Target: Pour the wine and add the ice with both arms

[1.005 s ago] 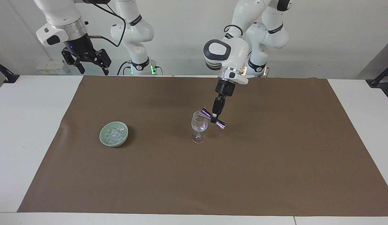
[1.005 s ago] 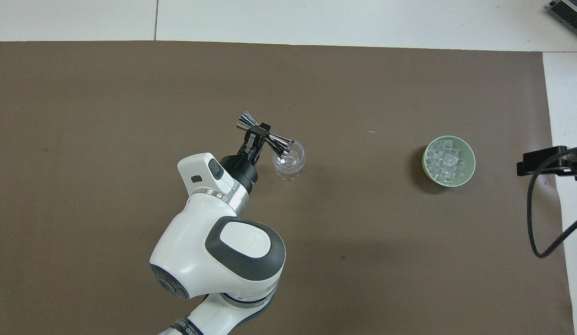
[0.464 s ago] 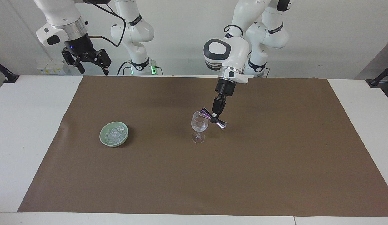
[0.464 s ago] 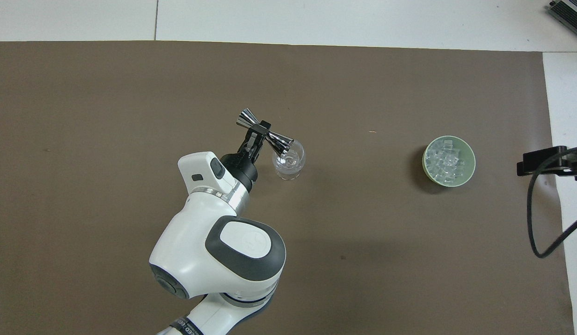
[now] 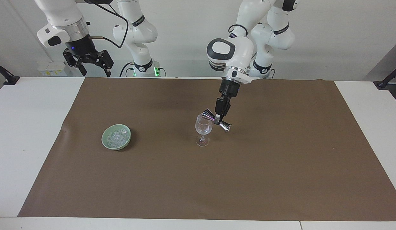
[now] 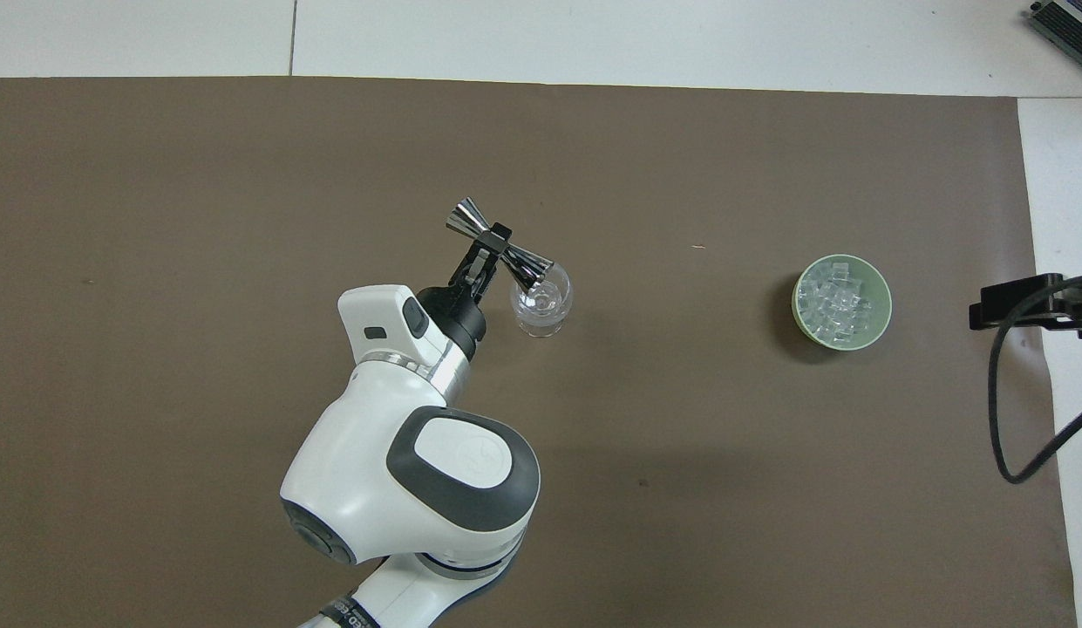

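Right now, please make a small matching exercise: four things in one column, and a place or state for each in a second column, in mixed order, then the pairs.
Things:
1. ice
2. jigger
3. wine glass
4. right gripper

Places or states:
A. tilted over the glass rim, held by the left gripper
B. up in the air, open, waiting
C. heaped in the green bowl
D. standing upright on the brown mat

Pairs: 1-C, 2-A, 3-D, 4-B

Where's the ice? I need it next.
The ice sits in the green bowl on the brown mat, beside the glass, toward the right arm's end.
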### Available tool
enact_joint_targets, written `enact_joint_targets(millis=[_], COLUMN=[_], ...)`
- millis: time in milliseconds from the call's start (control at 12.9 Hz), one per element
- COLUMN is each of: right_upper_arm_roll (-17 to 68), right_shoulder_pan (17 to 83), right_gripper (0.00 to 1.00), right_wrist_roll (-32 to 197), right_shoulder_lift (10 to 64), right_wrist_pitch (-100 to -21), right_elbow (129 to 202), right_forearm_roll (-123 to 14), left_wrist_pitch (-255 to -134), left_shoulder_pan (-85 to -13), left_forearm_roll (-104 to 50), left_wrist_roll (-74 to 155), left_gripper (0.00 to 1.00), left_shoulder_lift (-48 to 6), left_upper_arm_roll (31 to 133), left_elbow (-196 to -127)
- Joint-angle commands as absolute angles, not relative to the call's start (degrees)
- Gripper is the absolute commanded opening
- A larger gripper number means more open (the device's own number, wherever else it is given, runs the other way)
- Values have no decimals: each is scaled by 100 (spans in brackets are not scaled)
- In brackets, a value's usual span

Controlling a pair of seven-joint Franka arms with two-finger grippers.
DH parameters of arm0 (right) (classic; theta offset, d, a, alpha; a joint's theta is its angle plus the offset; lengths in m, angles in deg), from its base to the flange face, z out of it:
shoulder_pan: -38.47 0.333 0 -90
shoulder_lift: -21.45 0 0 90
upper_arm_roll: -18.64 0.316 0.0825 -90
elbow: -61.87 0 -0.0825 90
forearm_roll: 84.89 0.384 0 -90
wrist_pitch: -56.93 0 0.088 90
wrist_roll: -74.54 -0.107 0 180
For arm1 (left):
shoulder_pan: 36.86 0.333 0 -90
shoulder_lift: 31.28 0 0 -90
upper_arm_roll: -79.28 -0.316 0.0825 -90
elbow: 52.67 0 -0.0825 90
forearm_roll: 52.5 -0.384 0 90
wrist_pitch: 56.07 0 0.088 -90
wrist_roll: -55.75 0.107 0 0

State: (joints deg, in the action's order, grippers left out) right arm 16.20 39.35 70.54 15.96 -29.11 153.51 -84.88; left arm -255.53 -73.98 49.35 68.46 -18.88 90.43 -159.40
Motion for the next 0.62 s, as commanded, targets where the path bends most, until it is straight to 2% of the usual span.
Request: enact_joint_targets(millis=[0,541], right_upper_arm_roll=[1635,1600], right_shoulder_pan=[3935,3909], right_gripper=[100,100], right_wrist_roll=[6988,6997], right_shoulder_lift=[1468,1713], right_wrist_pitch=[-2956,-3070], right_elbow=[15504,15451], right_forearm_roll=[-8472,-8472], left_wrist_pitch=[-25673,-25673], left_shoulder_pan=[-7536,-7580], left_forearm_roll=[4892,4866], left_wrist_roll=[7112,7297], left_gripper=[0,0], left_shoulder_lift=[-1994,-2038], left_upper_arm_roll=[8922,8913], left_elbow=[-15911,-15911])
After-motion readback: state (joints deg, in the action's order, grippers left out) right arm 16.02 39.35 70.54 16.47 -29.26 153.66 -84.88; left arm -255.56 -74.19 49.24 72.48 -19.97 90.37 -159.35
